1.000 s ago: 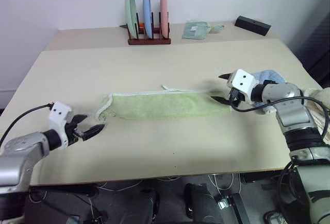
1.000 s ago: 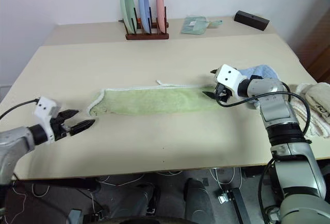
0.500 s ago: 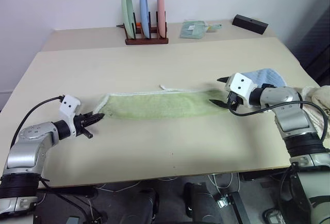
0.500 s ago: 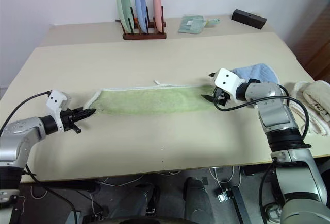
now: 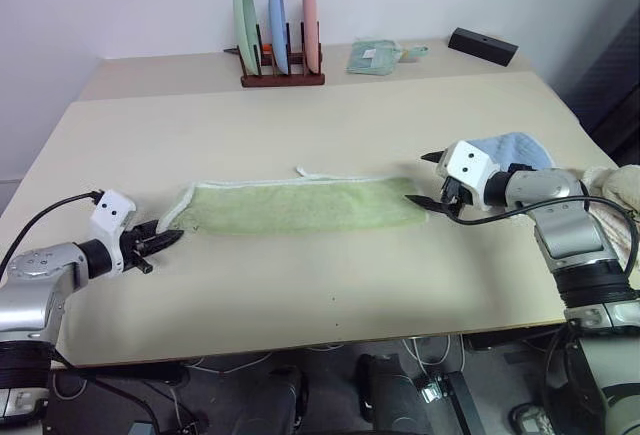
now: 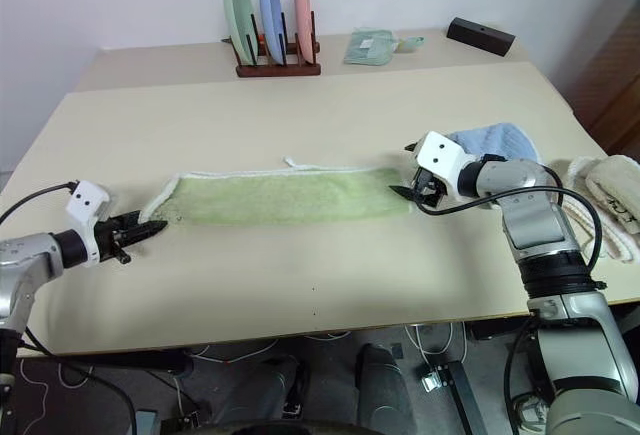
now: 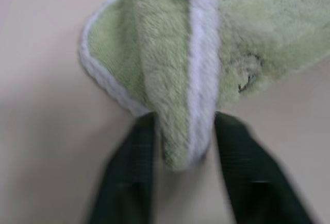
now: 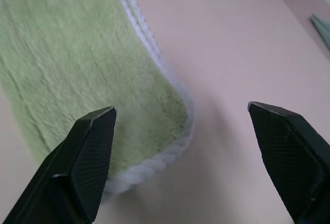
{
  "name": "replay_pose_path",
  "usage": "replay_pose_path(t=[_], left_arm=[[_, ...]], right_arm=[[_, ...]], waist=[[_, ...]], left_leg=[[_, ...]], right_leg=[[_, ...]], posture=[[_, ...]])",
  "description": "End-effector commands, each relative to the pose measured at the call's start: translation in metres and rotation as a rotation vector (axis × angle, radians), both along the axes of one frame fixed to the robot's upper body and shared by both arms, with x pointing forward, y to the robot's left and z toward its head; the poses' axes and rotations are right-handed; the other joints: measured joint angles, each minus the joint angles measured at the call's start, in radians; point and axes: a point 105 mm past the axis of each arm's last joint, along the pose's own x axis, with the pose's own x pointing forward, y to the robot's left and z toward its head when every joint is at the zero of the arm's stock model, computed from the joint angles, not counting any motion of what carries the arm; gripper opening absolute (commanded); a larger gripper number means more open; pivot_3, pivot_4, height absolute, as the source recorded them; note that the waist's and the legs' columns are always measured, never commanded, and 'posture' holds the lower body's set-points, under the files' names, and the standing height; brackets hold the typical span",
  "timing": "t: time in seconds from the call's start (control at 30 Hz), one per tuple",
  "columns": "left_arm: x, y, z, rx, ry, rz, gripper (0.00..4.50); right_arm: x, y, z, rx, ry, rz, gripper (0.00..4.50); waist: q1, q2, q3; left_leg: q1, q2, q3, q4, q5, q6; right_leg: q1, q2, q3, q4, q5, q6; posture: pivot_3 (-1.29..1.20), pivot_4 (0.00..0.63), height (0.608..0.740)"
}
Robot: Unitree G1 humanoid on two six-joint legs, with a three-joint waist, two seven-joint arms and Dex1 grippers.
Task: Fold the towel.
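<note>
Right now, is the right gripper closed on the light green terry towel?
No: the right gripper stands wide open, the light green terry towel lying flat between its fingers, ungripped.

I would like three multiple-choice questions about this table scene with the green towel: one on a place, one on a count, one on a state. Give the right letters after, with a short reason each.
1. Where does the light blue cloth lie?
A. beside the right claw, near the towel's right end
B. under the plate rack
C. at the left claw

2. How many plates stand in the rack?
A. two
B. three
C. five

3. How does the right claw stand?
A. shut on the towel
B. shut on the blue cloth
C. open, at the end of the towel

Answers: 1 A, the blue cloth shows just behind the right claw. 2 B, one green, one blue and one pink plate stand upright. 3 C, the right wrist view shows its fingers wide apart with the towel's end between them, not pinched.
</note>
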Motion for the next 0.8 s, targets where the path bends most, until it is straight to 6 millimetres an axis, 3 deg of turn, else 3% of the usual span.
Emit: replay_pose_path(t=[0.03,0.07,0.13,0.23,0.4,0.53,0.63,0.8], left_arm=[[0.006,0.012,0.028,-0.113,-0.119,0.129,3.51],[0.006,0.014,0.033,-0.185,-0.148,0.169,3.99],[0.005,0.016,0.038,-0.256,-0.172,0.207,3.99],[-0.009,0.021,0.029,-0.277,-0.174,0.273,3.99],[-0.016,0.033,0.027,-0.218,-0.221,0.356,3.99],[-0.011,0.022,0.046,-0.243,-0.310,0.331,3.99],[-0.015,-0.015,0.056,-0.268,-0.291,0.145,3.99],[-0.032,-0.068,0.053,-0.269,-0.169,-0.120,3.99]], right_arm=[[-0.017,-0.002,0.028,0.267,0.044,-0.031,4.50],[-0.023,-0.004,0.029,0.356,0.086,-0.047,4.50],[-0.031,-0.006,0.030,0.436,0.133,-0.070,4.50],[-0.073,-0.007,0.020,0.600,0.318,-0.015,4.50],[-0.108,0.003,-0.034,0.570,0.558,-0.085,4.50],[-0.100,0.011,-0.042,0.680,0.604,-0.191,4.50],[-0.083,0.016,-0.039,0.785,0.598,-0.276,4.50],[-0.059,0.011,-0.043,0.964,0.634,-0.464,4.50]], waist=[[0.003,0.000,0.000],[0.005,0.000,0.000],[0.010,0.000,0.000],[0.017,-0.001,-0.001],[0.019,-0.002,-0.001],[0.019,-0.003,-0.002],[0.018,-0.003,-0.002],[0.018,-0.003,-0.002]], left_leg=[[0.000,0.000,-0.001,0.000,0.000,0.000],[0.000,0.000,-0.001,0.000,0.000,0.000],[0.000,0.000,-0.001,0.000,0.000,0.001],[0.000,0.001,-0.001,0.000,-0.001,0.001],[0.001,0.001,0.000,0.000,-0.005,0.008],[0.002,0.001,0.000,0.001,-0.005,0.007],[0.002,0.001,0.000,0.001,-0.005,0.007],[0.002,0.001,0.000,0.001,-0.002,0.002]], right_leg=[[0.000,0.000,0.000,0.000,0.000,0.000],[0.000,0.000,0.000,0.000,0.000,0.000],[0.000,0.000,0.000,-0.001,0.000,0.000],[0.001,0.000,0.001,-0.001,0.000,0.000],[0.003,0.000,0.000,-0.002,0.000,0.000],[0.004,0.000,0.000,-0.001,0.000,0.000],[0.004,0.000,0.000,-0.001,0.000,0.000],[0.004,0.000,0.000,-0.002,0.000,0.000]], posture=[[0.00,0.150,0.740],[0.00,0.150,0.740],[0.00,0.150,0.740],[0.00,0.150,0.740],[0.00,0.150,0.740],[0.00,0.150,0.740],[0.00,0.150,0.740],[0.00,0.150,0.740]])
